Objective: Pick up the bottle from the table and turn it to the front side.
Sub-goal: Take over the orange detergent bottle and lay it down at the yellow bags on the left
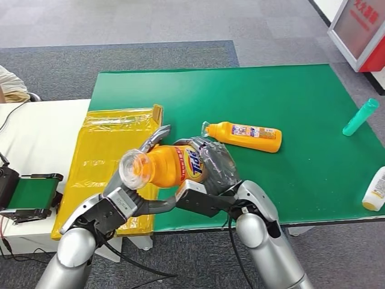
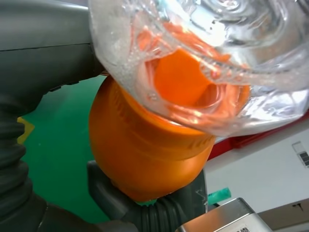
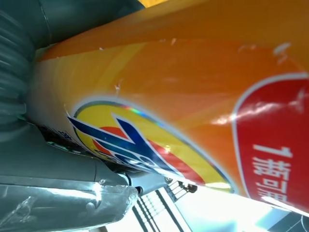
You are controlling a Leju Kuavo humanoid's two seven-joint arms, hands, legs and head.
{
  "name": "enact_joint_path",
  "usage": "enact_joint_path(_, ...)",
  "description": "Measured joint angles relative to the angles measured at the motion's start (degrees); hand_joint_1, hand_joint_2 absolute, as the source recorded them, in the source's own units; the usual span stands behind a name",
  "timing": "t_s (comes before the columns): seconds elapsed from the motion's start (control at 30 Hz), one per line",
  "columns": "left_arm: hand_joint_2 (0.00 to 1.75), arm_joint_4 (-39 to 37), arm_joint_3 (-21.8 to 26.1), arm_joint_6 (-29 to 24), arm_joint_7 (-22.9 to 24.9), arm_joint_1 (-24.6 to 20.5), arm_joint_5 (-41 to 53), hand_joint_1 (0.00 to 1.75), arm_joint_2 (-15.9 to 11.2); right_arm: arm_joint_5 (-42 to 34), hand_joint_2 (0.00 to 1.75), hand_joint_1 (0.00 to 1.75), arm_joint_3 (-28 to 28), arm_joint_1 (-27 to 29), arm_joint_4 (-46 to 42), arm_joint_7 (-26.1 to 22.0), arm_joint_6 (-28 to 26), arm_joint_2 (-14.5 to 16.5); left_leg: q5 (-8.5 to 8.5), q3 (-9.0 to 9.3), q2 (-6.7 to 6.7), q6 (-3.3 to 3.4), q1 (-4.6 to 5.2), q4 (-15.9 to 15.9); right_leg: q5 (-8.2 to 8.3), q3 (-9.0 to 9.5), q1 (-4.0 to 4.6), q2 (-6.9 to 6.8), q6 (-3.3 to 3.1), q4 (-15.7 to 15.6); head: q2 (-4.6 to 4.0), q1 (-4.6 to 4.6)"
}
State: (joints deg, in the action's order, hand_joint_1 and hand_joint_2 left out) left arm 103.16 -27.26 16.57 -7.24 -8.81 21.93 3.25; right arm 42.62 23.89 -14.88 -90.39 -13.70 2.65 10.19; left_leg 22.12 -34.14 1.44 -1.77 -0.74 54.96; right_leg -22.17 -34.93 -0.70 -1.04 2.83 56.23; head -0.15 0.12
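Bottle (image 1: 170, 165) hangs over the table's (image 1: 290, 90) near edge, left hand (image 1: 123, 198) open around its clear-capped neck, right hand (image 1: 213, 171) clamped around the base; rigid glossy plastic, probably slippery and heavyish, so I'd grip the body, not the cap.

The held bottle (image 1: 170, 165) lies on its side in the air above the near edge of the table (image 1: 299, 180). The left robot hand (image 1: 136, 174) is open around its cap end, and the right robot hand (image 1: 217, 164) holds its back end. A bag (image 1: 104, 162) lies on the table to the left, just behind the left robot hand. A second bottle (image 1: 247, 136) lies on the table behind the right robot hand. A tube (image 1: 360, 117) lies far right. Another bottle (image 1: 376, 190) lies at the right edge, nearer the front.
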Motion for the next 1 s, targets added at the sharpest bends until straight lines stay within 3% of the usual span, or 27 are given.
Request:
enact_joint_path(0.13,1.75,0.34,0.28,0.10,-1.26,0.37,0.21,0.00,0.56,-0.48,1.75,1.75,0.03,0.06,-0.72,0.02,0.37,0.00,0.00,0.00,0.00,0.00,0.00,0.00,0.00,0.00,0.00,0.00,0.00,0.00,0.00,0.01)
enact_joint_path(0.17,1.75,0.45,0.30,0.20,-1.43,0.43,0.08,0.10,0.67,-0.57,1.75,1.75,0.06,0.08,-0.89,0.02,0.41,0.00,0.00,0.00,0.00,0.00,0.00,0.00,0.00,0.00,0.00,0.00,0.00,0.00,0.00,0.00)
enact_joint_path(0.27,1.75,0.67,0.32,0.59,-1.53,0.56,-0.61,1.40,0.91,-0.74,1.75,1.75,0.11,0.17,-1.31,0.02,0.47,0.00,0.00,0.00,0.00,0.00,0.00,0.00,0.00,0.00,0.00,0.00,0.00,0.00,0.00,0.01)
enact_joint_path(0.3,1.75,0.70,0.32,0.68,-1.52,0.59,-0.81,1.74,0.98,-0.79,1.75,1.75,0.11,0.22,-1.41,0.02,0.48,0.00,0.00,0.00,0.00,0.00,0.00,0.00,0.00,0.00,0.00,0.00,0.00,0.00,0.00,0.01)
enact_joint_path(1.0,1.75,2.60,0.14,0.63,-1.50,0.61,-0.99,1.75,1.54,-3.87,1.75,1.75,0.14,1.55,-4.46,0.04,1.70,0.00,0.00,0.00,0.00,0.00,0.00,0.00,0.00,0.01,0.00,0.00,0.00,0.00,0.00,0.00)
